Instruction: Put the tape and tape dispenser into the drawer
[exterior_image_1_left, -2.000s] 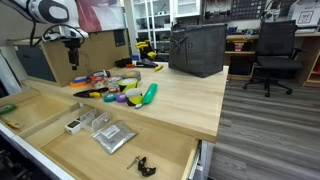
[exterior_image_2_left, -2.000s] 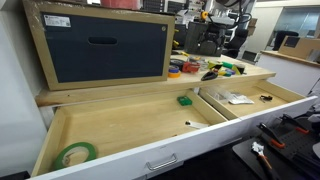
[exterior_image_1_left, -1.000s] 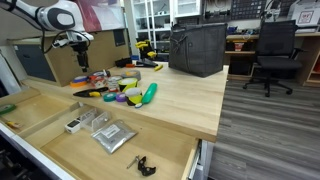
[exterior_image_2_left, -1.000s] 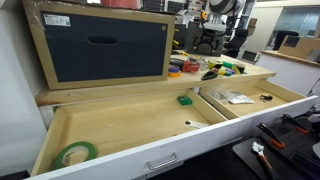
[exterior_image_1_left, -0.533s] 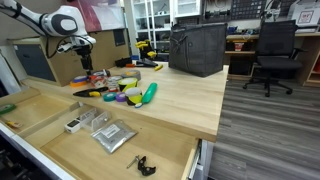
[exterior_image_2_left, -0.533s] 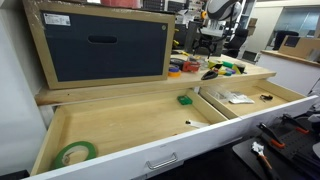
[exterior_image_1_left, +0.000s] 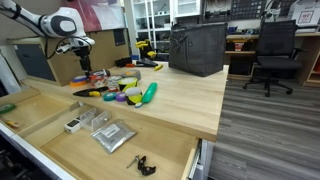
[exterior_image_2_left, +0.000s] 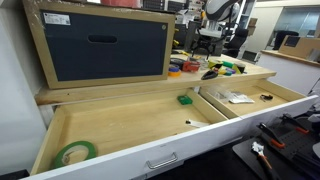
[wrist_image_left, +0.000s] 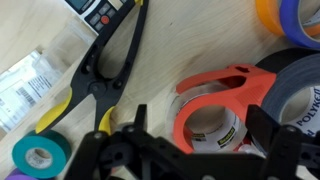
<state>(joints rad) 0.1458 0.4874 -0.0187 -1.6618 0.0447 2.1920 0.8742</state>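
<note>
The tape dispenser (wrist_image_left: 222, 78) is glossy red plastic, the drawer (exterior_image_2_left: 130, 125) matt plywood (pale, smooth).

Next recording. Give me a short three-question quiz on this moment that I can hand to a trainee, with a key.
1. True or false: the tool is shut on the tape dispenser.
2. In the wrist view, what lies to the left of the tape dispenser?
A. pliers with black and yellow handles
B. a pair of scissors
C. a mug
3. Fill in: in an exterior view, the green tape roll lies inside the ____.

Key
1. False: the tool is open over the dispenser and holds nothing.
2. A
3. drawer
</note>
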